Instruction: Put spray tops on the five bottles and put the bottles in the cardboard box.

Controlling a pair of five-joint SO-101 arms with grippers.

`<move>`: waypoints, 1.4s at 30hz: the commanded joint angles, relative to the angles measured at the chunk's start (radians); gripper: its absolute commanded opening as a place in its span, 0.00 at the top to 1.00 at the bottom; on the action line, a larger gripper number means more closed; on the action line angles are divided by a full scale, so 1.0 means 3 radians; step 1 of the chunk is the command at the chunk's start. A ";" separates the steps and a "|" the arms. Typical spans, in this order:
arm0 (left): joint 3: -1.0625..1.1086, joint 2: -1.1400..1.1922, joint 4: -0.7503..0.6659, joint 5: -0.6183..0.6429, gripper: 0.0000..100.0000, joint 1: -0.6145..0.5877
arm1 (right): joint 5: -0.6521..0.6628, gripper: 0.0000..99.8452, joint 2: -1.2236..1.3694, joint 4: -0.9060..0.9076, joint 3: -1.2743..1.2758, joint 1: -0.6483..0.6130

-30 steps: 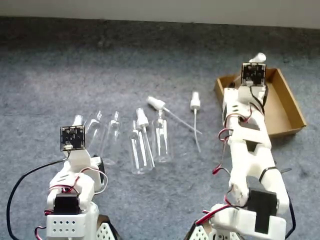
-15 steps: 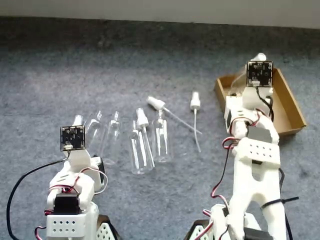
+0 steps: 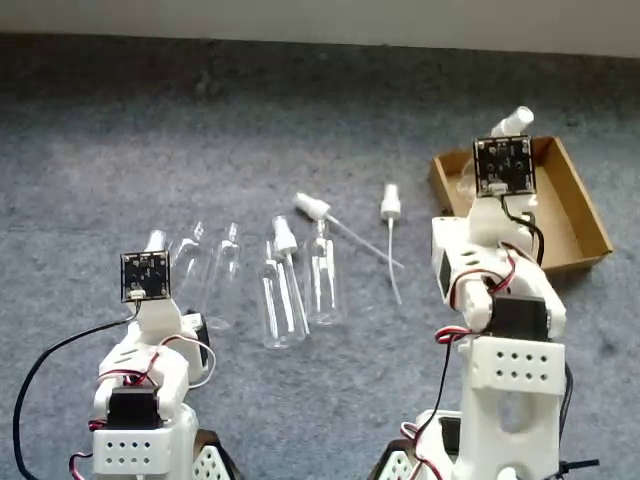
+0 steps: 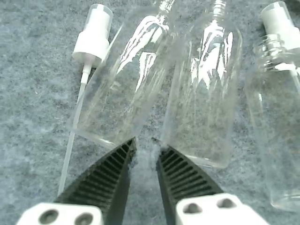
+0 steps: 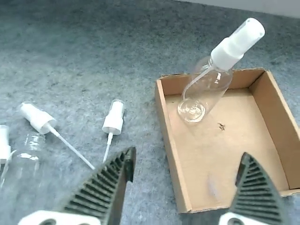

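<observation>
- A shallow brown cardboard box [image 3: 572, 225] is sitting on the grey carpeted table [image 3: 120, 150] in the upper right of the high view.
- A clear plastic bottle with a white spray top fitted [image 5: 206, 84] is leaning inside the box. Its base is resting on the box floor and its top is sticking out past the far wall.
- The right gripper [image 5: 187, 157] is hovering over the near side of the box. Its black ribbed fingers are spread wide and are gripping nothing.
- Four clear uncapped plastic bottles [image 3: 322, 275] are lying side by side in a row, left of centre in the high view.
- Four loose white spray tops [image 3: 390, 207] are lying on the carpet.
  - One is lying just beside the leftmost bottle.
  - One is lying along the third bottle, with its tube across the bottle's body.
  - Two are lying at the centre of the high view, between the row and the box, with their thin tubes trailing toward the lower edge.
- The left gripper [image 4: 145, 146] is hanging low over the carpet in the lower left of the high view, at the bases of the two leftmost bottles.
  - Its fingers are parted by a narrow gap and are holding nothing.
  - The tips are sitting just beside the bases; whether they are touching cannot be told.
</observation>
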 commanded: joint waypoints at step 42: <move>0.0069 -0.0018 -0.0046 -0.0031 0.99 -0.0038 | -0.1151 0.71 0.3772 0.2217 -0.3746 -0.2043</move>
